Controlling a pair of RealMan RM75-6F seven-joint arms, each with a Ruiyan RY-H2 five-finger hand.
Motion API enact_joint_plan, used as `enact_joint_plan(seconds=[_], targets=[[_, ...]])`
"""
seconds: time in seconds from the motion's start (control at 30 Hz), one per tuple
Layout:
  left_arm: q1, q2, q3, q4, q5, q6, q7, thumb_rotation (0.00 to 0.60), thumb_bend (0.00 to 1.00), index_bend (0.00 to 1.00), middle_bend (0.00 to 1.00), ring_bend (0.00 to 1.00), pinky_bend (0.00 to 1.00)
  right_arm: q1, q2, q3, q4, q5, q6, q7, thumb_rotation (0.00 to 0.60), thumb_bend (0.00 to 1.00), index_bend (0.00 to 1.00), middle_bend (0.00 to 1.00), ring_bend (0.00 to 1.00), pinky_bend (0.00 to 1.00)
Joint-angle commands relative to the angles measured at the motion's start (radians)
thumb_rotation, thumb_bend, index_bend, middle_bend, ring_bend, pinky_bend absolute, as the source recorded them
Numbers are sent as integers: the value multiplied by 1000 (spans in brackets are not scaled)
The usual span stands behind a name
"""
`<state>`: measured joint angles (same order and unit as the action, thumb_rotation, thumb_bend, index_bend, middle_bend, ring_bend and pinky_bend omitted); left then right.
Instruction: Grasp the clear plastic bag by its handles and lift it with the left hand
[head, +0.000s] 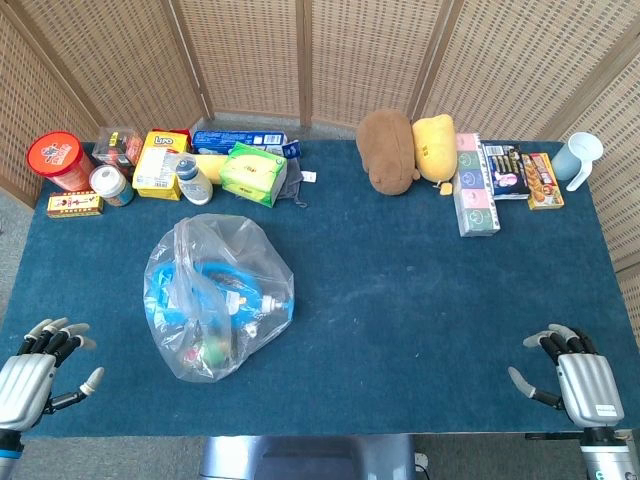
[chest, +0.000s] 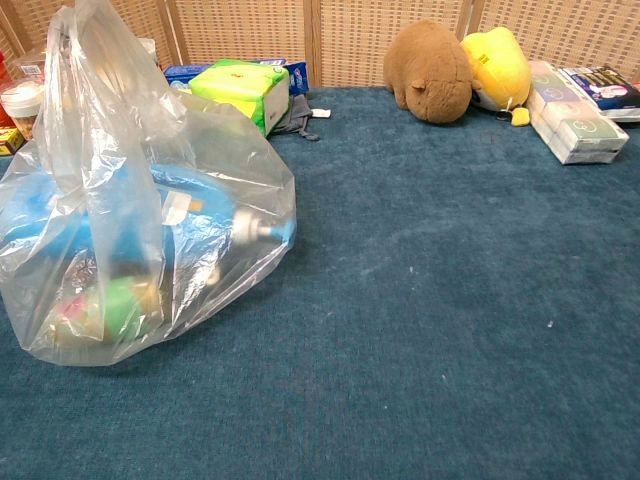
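Clear plastic bag (head: 218, 298) sits untouched; left robot hand (head: 45, 365) and right robot hand (head: 572, 373) rest empty, fingers apart.

Bright, even light, soft faint shadows, slight glare on the plastic bag (chest: 150, 220), both views sharp

Head view: high above near edge of table (head: 400, 300), looking steeply down; whole top in frame, screen (head: 300, 60) behind. Chest view: low, close to surface, facing the far edge. Shared: bag (head: 215, 295) (chest: 140, 220), green box (head: 252, 173) (chest: 240, 88), brown plush (head: 390, 150) (chest: 432, 72).
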<state>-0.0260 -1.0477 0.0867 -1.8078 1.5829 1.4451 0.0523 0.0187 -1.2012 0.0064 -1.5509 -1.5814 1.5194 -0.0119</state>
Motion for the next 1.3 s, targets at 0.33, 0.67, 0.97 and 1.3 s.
enact_joint_plan(seconds=[0.33, 0.67, 0.97, 1.3], targets=[[1, 7, -2, -7, 2, 5, 6, 0, 276, 351, 238, 116, 76, -5, 0, -3, 3, -1, 7, 6, 93, 328, 385, 382, 235, 184], [-9, 26, -8, -19, 1, -4, -15, 0, 276, 351, 238, 116, 76, -9, 1, -4, 5, -3, 15, 14, 97, 329, 385, 382, 235, 184], [-38, 62, -20, -40, -5, -36, -120, 0, 270, 351, 238, 122, 76, -10, 5, -3, 8, 0, 15, 22, 94, 329, 385, 382, 236, 184], [-136, 145, -54, -62, -29, -166, -490, 0, 260, 266, 237, 123, 77, -8, 7, -2, -2, 5, 7, 6, 97, 328, 385, 383, 236, 184]])
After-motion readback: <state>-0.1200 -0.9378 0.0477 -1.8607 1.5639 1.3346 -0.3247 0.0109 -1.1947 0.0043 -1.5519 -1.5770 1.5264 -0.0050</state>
